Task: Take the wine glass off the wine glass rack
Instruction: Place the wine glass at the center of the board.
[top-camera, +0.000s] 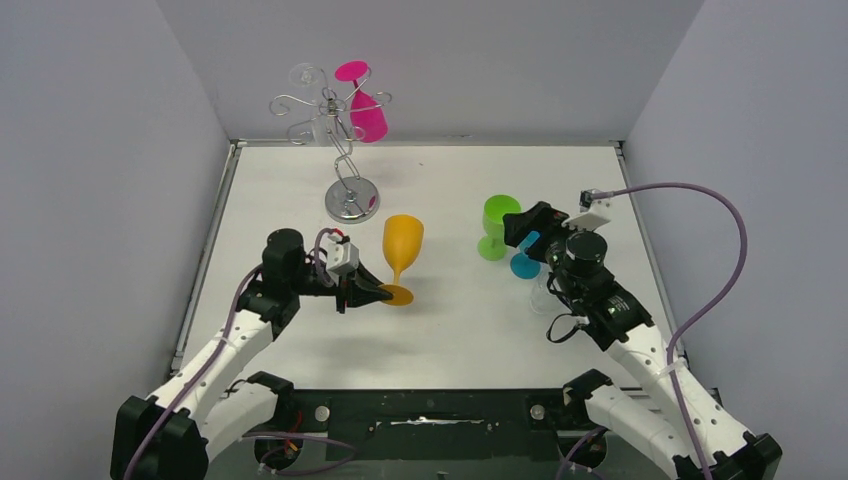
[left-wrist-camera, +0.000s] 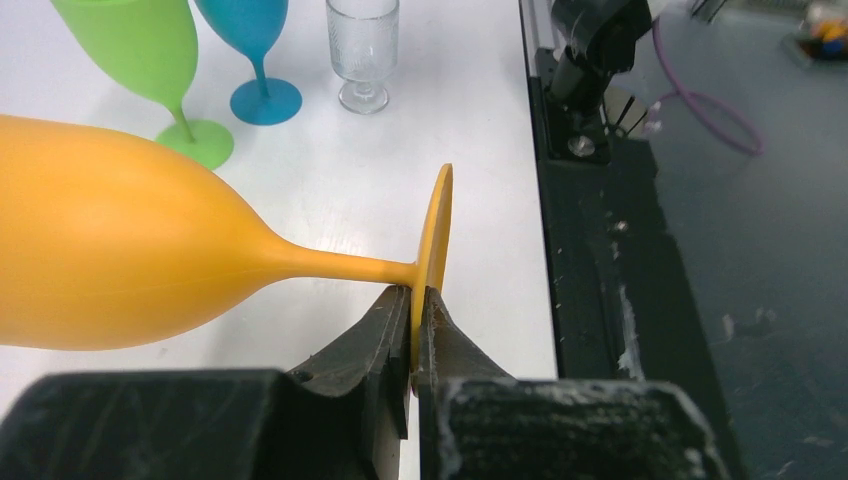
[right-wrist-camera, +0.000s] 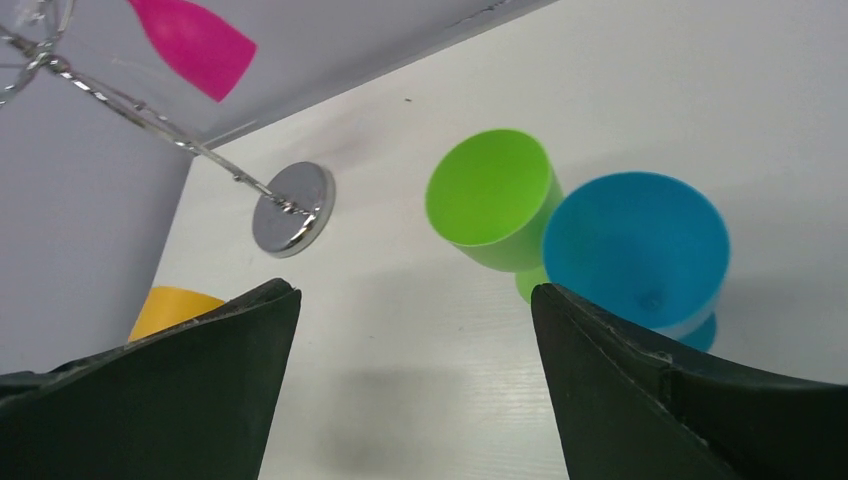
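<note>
The silver wire rack (top-camera: 345, 160) stands at the back left on its round shiny base (top-camera: 352, 203). A pink wine glass (top-camera: 366, 112) hangs upside down from its scroll arms, and a clear glass (top-camera: 312, 118) hangs beside it. My left gripper (top-camera: 385, 293) is shut on the foot of an orange wine glass (top-camera: 403, 245), which is held sideways above the table. In the left wrist view my fingers (left-wrist-camera: 385, 330) pinch the foot's edge (left-wrist-camera: 437, 235). My right gripper (top-camera: 520, 232) is open and empty, over the green glass (top-camera: 497, 225) and blue glass (top-camera: 526, 255).
A small clear glass (left-wrist-camera: 363, 50) stands beside the blue glass (left-wrist-camera: 256, 50) and green glass (left-wrist-camera: 150, 60) on the right. The rack base (right-wrist-camera: 293, 208) and pink glass (right-wrist-camera: 192, 42) show in the right wrist view. Grey walls enclose the table on three sides.
</note>
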